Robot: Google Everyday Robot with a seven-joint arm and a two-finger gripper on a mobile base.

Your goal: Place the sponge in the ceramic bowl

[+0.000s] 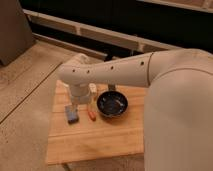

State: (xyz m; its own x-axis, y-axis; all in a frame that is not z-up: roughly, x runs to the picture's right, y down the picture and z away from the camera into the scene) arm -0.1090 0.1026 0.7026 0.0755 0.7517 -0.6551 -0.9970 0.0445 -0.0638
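The sponge is a small blue-grey block lying on the wooden table, towards its left side. The ceramic bowl, dark and glossy, sits to the right of it near the table's middle, and I see nothing inside it. My arm reaches in from the right, and the gripper hangs down well above and slightly behind the sponge. The white wrist hides much of the gripper.
A thin orange stick lies between the sponge and the bowl. A small cream piece stands behind it. My large white arm covers the table's right side. Speckled floor surrounds the table, with a dark wall behind.
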